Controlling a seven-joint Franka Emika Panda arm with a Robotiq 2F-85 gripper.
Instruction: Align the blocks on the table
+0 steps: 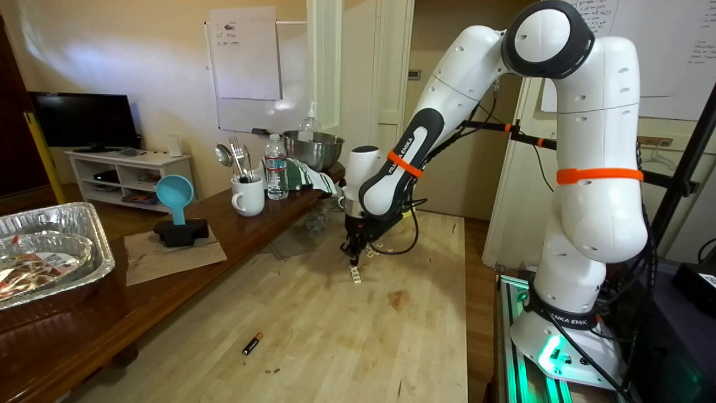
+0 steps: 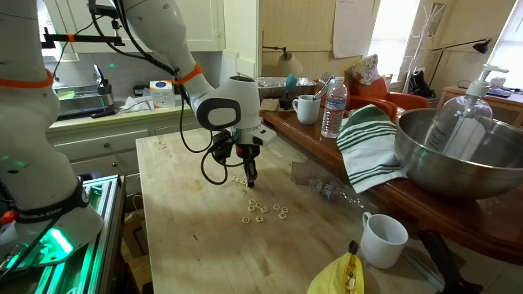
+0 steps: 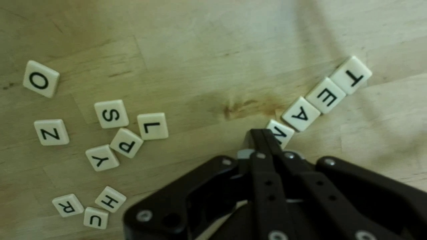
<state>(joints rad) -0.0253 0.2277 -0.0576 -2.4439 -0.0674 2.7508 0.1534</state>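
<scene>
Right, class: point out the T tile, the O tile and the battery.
T tile [image 3: 351,75]: wrist view, lettered face.
O tile [image 3: 41,79]: wrist view, lettered face.
Battery [image 1: 252,343]: in an exterior view, on its side.

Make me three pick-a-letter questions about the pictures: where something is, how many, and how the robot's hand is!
1. Where is the pump bottle?
A) in a white mug
B) in the steel bowl
C) on the floor

2. How many letter tiles show in the slanted row?
A) two
B) seven
C) four

3. How are the hand's fingers?
A) together
B) spread wide
C) gripping a white mug

Right letters:
1 B: an exterior view shows its lower part inside the bowl.
2 C: the wrist view shows T, E, A and a partly hidden N.
3 A: it also shows no gap between them.
</scene>
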